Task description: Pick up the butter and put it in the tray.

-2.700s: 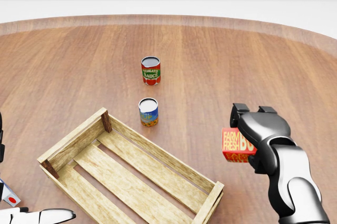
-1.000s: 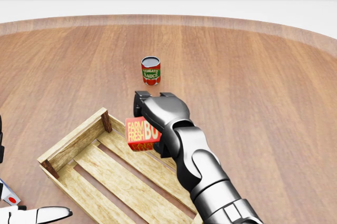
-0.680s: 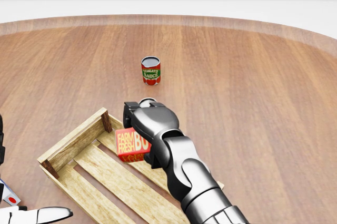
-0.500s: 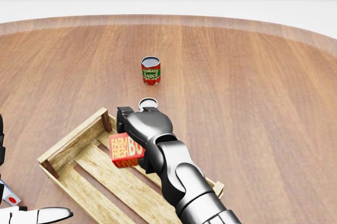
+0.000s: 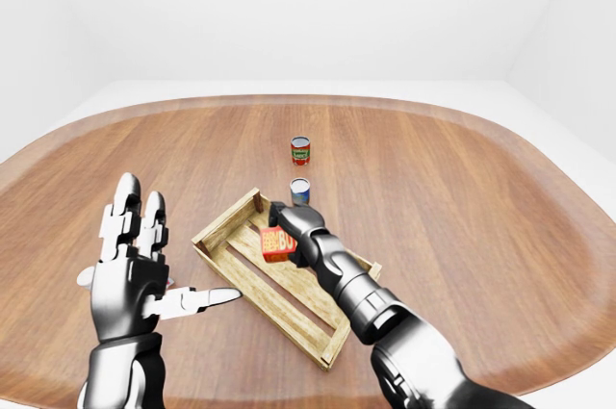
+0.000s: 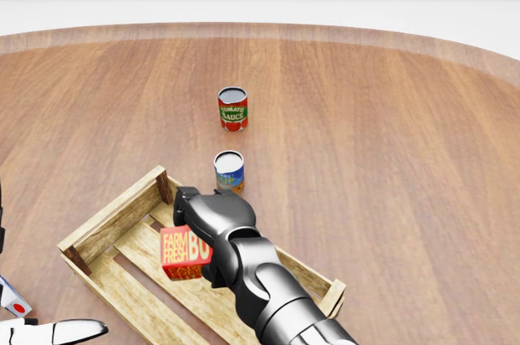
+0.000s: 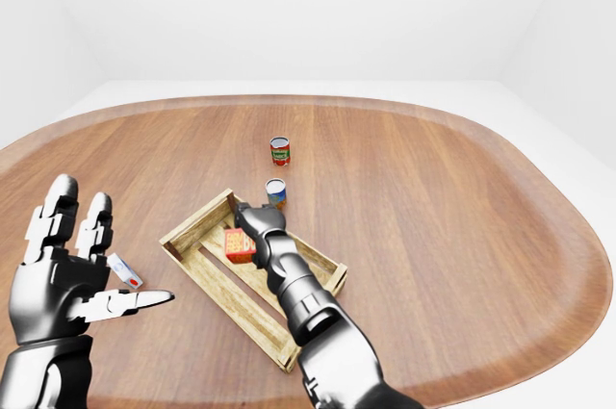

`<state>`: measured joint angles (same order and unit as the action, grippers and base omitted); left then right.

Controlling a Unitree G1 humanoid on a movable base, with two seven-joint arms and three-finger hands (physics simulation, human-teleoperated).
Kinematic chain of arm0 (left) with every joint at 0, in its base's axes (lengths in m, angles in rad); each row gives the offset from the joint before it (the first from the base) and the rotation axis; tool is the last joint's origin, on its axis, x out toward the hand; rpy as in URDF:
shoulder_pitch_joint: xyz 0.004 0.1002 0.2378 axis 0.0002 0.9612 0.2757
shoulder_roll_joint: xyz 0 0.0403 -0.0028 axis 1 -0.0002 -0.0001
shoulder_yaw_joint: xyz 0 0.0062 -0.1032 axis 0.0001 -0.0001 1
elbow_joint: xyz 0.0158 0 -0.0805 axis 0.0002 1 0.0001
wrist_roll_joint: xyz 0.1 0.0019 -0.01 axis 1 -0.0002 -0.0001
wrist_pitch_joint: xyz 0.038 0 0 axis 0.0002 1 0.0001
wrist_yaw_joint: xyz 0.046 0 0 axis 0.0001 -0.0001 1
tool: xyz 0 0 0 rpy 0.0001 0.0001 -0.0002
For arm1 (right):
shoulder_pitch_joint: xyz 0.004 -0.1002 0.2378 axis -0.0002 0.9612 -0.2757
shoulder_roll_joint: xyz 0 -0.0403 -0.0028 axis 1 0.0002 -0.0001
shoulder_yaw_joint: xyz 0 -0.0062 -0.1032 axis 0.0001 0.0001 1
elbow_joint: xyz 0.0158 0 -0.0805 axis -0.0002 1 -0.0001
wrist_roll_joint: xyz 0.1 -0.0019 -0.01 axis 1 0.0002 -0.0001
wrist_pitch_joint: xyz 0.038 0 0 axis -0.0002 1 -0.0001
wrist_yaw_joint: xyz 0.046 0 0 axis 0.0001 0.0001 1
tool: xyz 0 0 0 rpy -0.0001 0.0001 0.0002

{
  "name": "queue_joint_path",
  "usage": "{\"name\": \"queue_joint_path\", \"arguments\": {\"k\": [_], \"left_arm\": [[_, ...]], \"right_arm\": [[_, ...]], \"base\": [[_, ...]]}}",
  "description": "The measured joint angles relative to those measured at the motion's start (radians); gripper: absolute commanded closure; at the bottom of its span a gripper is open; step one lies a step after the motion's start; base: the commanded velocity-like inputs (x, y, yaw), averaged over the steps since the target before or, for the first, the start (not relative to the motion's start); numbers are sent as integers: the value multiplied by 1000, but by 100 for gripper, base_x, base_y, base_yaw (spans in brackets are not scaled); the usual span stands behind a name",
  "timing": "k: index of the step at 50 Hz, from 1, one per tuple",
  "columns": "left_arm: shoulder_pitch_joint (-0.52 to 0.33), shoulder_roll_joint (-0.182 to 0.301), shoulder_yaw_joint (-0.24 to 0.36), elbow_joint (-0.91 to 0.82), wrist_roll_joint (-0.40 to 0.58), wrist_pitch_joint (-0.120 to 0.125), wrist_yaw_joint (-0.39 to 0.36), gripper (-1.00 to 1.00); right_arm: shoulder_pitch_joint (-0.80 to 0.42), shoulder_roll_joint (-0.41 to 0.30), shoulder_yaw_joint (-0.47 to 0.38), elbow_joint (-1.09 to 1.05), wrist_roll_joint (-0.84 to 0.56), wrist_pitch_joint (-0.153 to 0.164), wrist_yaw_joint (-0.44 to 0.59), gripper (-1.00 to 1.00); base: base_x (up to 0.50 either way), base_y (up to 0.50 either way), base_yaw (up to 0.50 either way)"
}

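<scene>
The red rectangular butter box (image 6: 186, 253) is gripped by the black right hand (image 6: 213, 219) above the slatted wooden tray (image 6: 114, 214), and should be lowered flat onto the slats before being released.

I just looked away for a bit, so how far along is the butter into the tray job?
Done: the butter is picked up and carried over the wooden tray. In hand: the right hand grips the box above the slats, apparently not set down yet. Left: lower it onto the tray floor and let go. The left hand is open and idle; the two cans stand outside the tray.
</scene>
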<state>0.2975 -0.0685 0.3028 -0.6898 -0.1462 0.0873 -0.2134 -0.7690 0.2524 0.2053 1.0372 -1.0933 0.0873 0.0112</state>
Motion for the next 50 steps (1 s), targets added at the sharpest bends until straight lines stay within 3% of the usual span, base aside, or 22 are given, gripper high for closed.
{"name": "queue_joint_path", "arguments": {"k": [25,50], "left_arm": [[-5,0,14,1,-10,0,-4,-100],[-5,-1,15,3,-11,0,-6,-100]], "right_arm": [[-29,1,-15,207,78,0,-95,100],[-15,1,-23,265,112,0,-119,100]], "base": [[0,0,0],[0,0,0]]}}
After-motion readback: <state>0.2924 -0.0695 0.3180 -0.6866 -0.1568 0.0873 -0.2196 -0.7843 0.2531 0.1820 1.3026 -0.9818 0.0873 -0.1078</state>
